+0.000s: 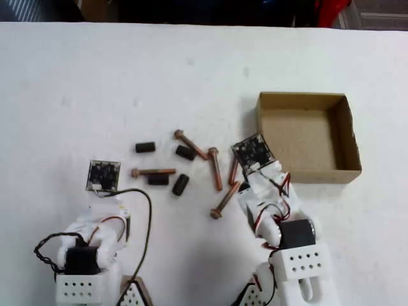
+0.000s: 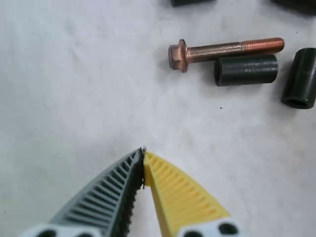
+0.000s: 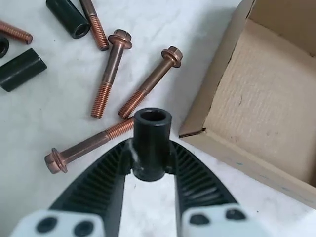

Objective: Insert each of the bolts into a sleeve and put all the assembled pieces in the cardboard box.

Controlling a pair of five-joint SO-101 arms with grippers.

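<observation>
Fingers [image 3: 195, 182] of the right gripper [image 3: 152, 148] were drawn narrow onto a short black cylindrical sleeve [image 3: 152, 140], clamping its lower half with the open bore facing up, right of the middle of the white table [image 1: 191, 64] and toward its near edge, just beside the near left corner of an open brown cardboard box [image 1: 325, 175]; whether the sleeve was clear of the table I could not tell; the left gripper [image 2: 143, 160], nearer the table's near left corner, had its grey and yellow fingers [image 2: 168, 187] pressed tip to tip with nothing between them.

The box stood on the table's right half, well apart from the far edge; about the table's middle lay five copper-coloured hex-head bolts [image 1: 215, 167], all bare, one of them [image 3: 89, 145] running just beneath the held sleeve; scattered among them were four loose black sleeves [image 1: 181, 184], one [image 2: 246, 70] lying just beside the bolt closest to the left gripper [image 2: 224, 49].

By my reckoning the step in hand was the first assembly: a sleeve was gripped and presented, no bolt yet in it, nothing assembled for the box. The next move would call for the left gripper to open, take that closest bolt near its head, and bring the threaded end square to the bore; a tilted approach would likely jam at the rim or push the sleeve askew in the narrow grip.
</observation>
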